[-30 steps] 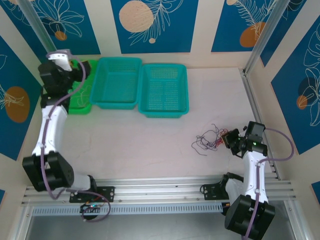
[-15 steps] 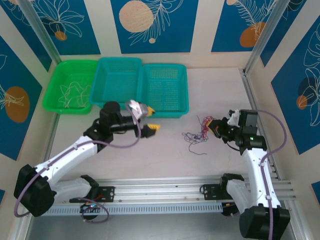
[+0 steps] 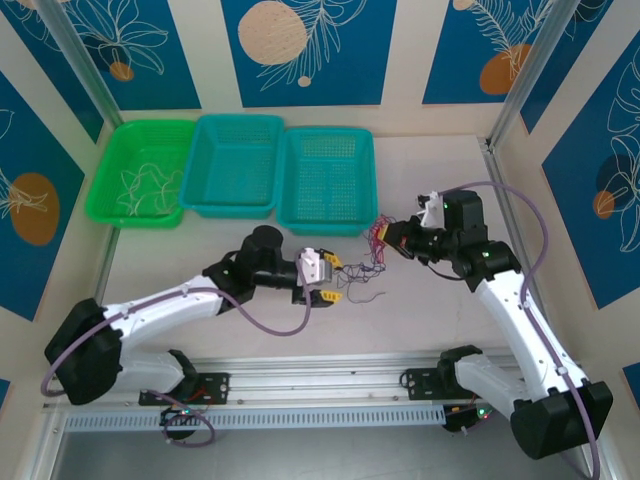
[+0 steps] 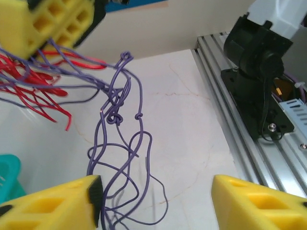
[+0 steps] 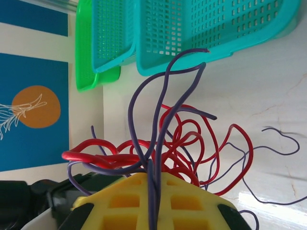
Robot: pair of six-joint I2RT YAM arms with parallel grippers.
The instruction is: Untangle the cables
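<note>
The cables are a small tangle of thin red and purple wires, hanging above the table in front of the right teal basket. My right gripper is shut on the top of the tangle; its wrist view has purple strands pinched between the yellow fingers and red loops spreading beyond. My left gripper stands just left of and below the tangle, open. In its wrist view the hanging purple loops fall between the jaws, close against the left finger. The right gripper's yellow fingers show above.
Three baskets stand along the back: a green one holding whitish wires, a teal one and a second teal one just behind the grippers. An aluminium rail runs along the near edge, with the right arm's base on it.
My left arm swung from the green basket to the table's centre and its jaws narrowed. My right gripper carried the cables up and left toward the teal basket.
</note>
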